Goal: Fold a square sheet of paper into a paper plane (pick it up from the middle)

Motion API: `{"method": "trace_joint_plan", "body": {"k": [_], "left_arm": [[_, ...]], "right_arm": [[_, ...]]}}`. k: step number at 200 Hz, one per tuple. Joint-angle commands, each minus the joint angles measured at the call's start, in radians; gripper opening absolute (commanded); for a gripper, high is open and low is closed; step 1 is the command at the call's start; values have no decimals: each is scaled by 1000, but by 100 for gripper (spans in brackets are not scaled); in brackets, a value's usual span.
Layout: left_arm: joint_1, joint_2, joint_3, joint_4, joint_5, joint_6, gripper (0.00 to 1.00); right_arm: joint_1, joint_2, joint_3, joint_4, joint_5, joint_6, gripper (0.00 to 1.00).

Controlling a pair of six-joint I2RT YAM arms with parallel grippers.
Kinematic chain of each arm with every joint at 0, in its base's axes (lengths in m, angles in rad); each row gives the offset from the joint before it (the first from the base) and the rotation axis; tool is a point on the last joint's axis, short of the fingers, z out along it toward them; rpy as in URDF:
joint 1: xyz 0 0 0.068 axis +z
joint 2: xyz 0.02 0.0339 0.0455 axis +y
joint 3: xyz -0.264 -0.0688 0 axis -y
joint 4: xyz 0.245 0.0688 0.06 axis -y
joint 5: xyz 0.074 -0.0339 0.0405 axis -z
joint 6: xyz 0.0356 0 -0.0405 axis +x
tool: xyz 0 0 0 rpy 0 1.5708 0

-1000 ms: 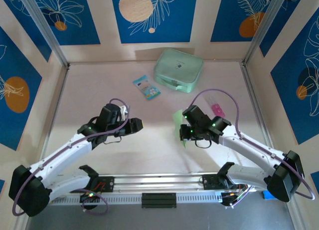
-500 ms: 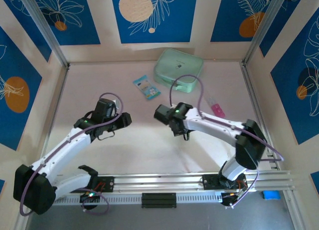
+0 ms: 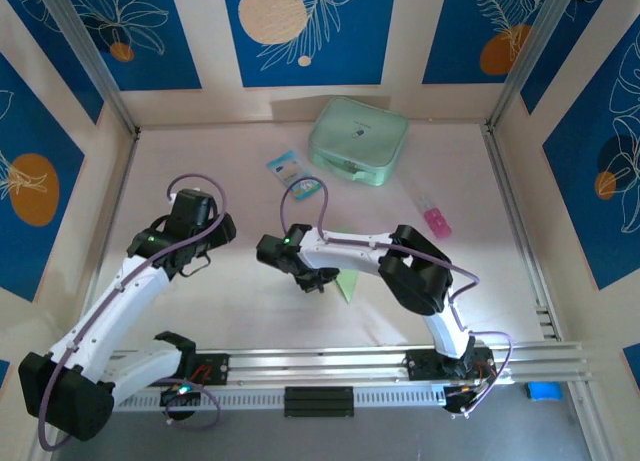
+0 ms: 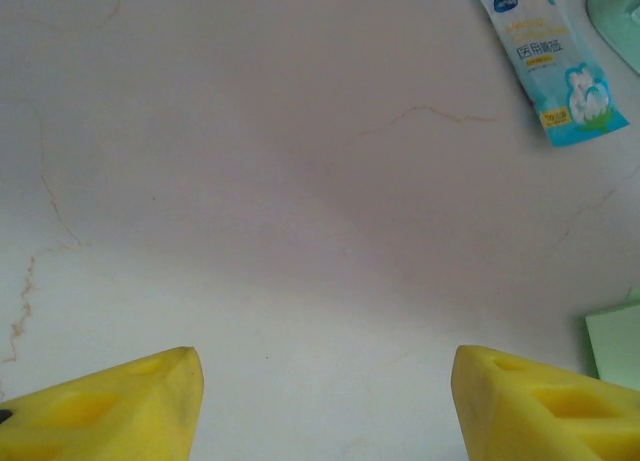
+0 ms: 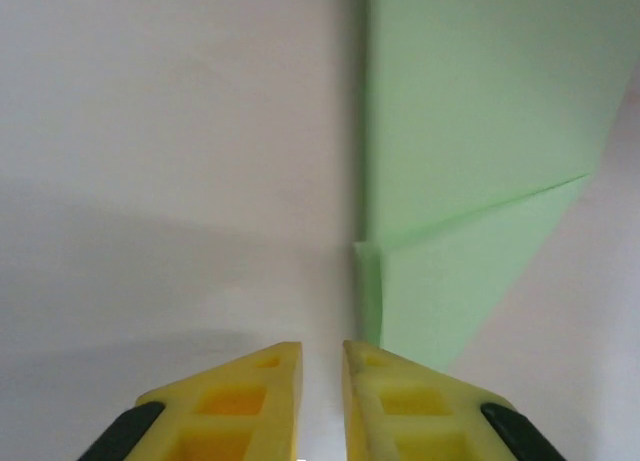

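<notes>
The sheet of paper (image 3: 346, 284), pale green and folded into a narrow pointed plane shape, lies flat on the table near the middle. My right gripper (image 3: 312, 280) sits just left of it, the arm stretched across to the left. In the right wrist view its yellow jaws (image 5: 322, 347) stand a narrow gap apart over bare table, with the folded paper (image 5: 470, 181) ahead and to the right, touching nothing. My left gripper (image 3: 218, 233) hovers at the left with its jaws (image 4: 320, 401) wide open and empty. A corner of the paper (image 4: 615, 346) shows at that view's right edge.
A mint-green zip case (image 3: 358, 141) sits at the back, with a blue-and-white packet (image 3: 294, 174) to its left. The packet (image 4: 552, 61) also lies ahead of my left gripper. A small pink item (image 3: 436, 219) lies at the right. Metal frame posts bound the table's sides.
My right arm moved down and slightly left near the centre carrying the paper, which now lies on the table; its jaws parted slightly. My left arm drew back leftward and opened wider.
</notes>
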Motion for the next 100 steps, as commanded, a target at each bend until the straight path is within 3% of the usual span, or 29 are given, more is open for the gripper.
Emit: {"method": "trace_joint_plan", "body": {"k": [1, 11, 36, 77, 100], "left_arm": [[13, 0, 30, -35, -9, 31, 67], [14, 0, 28, -28, 19, 39, 68], [13, -23, 2, 11, 137, 71, 67], [13, -44, -98, 126, 367, 60, 59], [14, -38, -147, 180, 448, 37, 52]], "right_arm": [[2, -15, 43, 66, -128, -48, 28], [1, -54, 35, 114, -170, -66, 33], [-34, -219, -113, 279, -237, -54, 35], [-249, -479, -534, 676, -513, 51, 25], [-334, -531, -669, 787, -583, 88, 22]]}}
